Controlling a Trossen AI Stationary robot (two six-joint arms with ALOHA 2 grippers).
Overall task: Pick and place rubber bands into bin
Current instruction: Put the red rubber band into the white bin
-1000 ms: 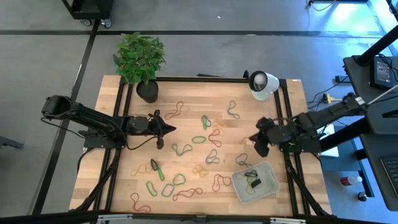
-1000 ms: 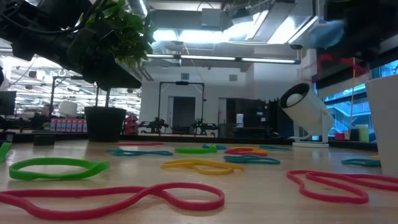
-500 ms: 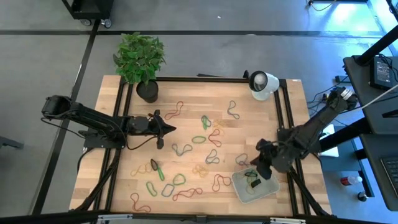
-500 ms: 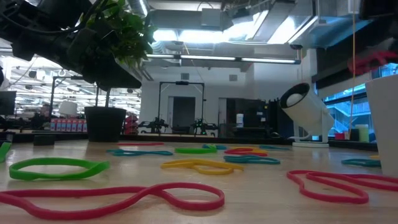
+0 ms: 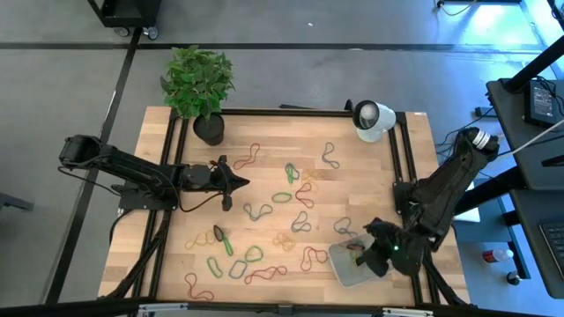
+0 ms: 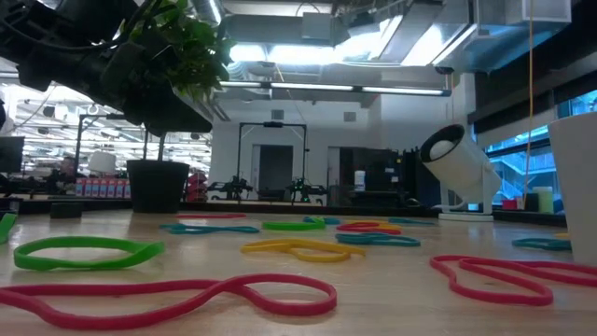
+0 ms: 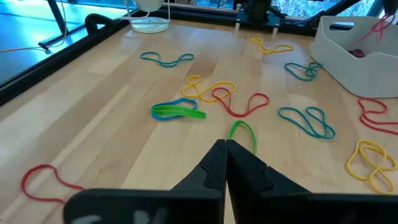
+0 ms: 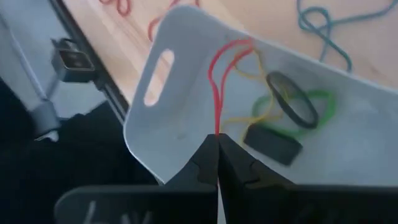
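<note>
Several coloured rubber bands (image 5: pixel 282 198) lie scattered over the wooden table, also seen in the left wrist view (image 7: pixel 231 102) and in the low view (image 6: pixel 289 250). The pale bin (image 5: pixel 348 275) sits near the table's near right corner, with green, yellow and dark bands (image 8: pixel 292 106) inside it. My right gripper (image 5: pixel 368 257) hangs over the bin, shut on a red rubber band (image 8: pixel 219 74). My left gripper (image 5: pixel 240 183) hovers shut over the table's left middle, its fingertips (image 7: pixel 225 146) touching nothing. My right gripper pinches the red band by one end of its loop (image 8: pixel 216 129) between its two shut fingertips. The fingers slant down from above. The band hangs slack below them as a long narrow loop inside the bin's walls (image 8: pixel 180 106); whether its lower end rests on the bin, I cannot tell.
A black plant pot (image 5: pixel 209 129) stands at the far left corner and a white round device (image 5: pixel 372 120) at the far right. Black rails (image 5: pixel 169 202) run along the table's left and right sides. More bands lie just left of the bin (image 5: pixel 313 257).
My right gripper has swung from the table's right middle toward the near edge and sunk a little, stopping over the bin. Its wrist has rolled on the way. It has stayed shut on the red band, which has travelled with it.
</note>
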